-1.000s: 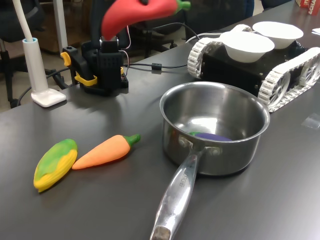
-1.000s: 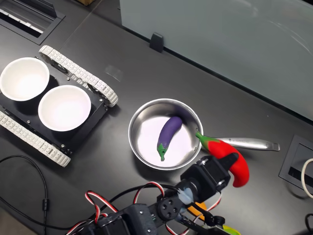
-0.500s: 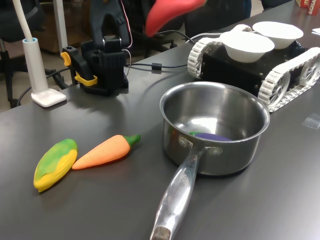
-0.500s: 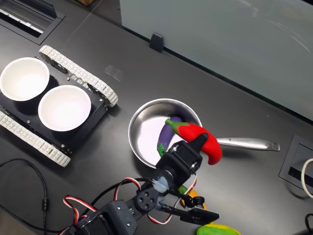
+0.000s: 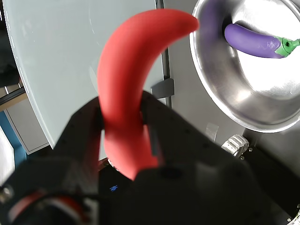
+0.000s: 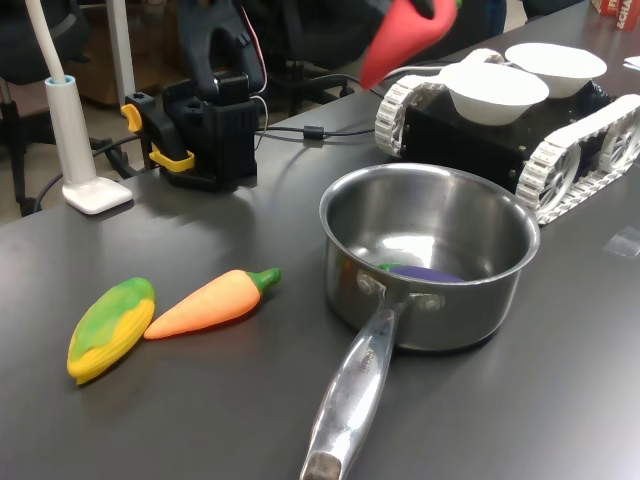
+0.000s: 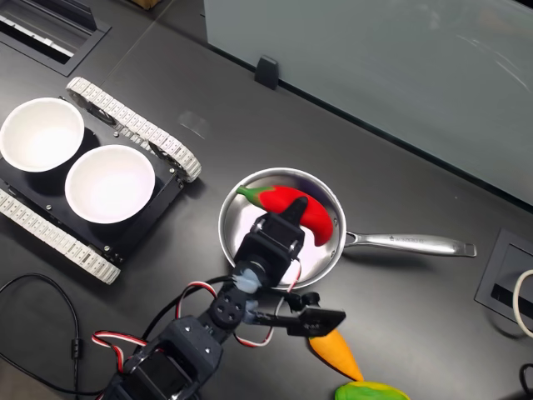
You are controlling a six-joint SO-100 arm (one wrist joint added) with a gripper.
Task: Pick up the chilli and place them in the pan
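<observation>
The smooth, curved red toy chilli (image 5: 129,89) with its small green stem cap sits pinched between the black plastic fingers of the gripper (image 5: 125,133), which press against its thick lower half in the wrist view. In the second exterior view the chilli (image 7: 291,207) hangs in the air above the open mouth of the shiny stainless-steel pan (image 7: 241,250), its long axis lying roughly level, stem end toward the second exterior view's left and tapered tip toward the second exterior view's right. In the first exterior view most of the chilli's red body (image 6: 400,40) shows at the upper edge with a bit of its green stem, slanting down toward the first exterior view's left, well above the pan (image 6: 440,300).

The pan is one deep round vessel with a mirror-bright wall and a single long riveted steel handle (image 6: 350,400). Inside it lies one glossy purple toy aubergine (image 5: 255,41) with a green cap, resting on the pan's floor.

On the matte dark tabletop (image 6: 200,400) lie one orange toy carrot (image 6: 210,302) with a green top and one yellow-green toy corn cob (image 6: 108,328), side by side and touching at one end, apart from the pan. Two round white bowls (image 7: 108,183) sit next to each other on a black tracked vehicle (image 6: 470,140) with white ribbed treads.
</observation>
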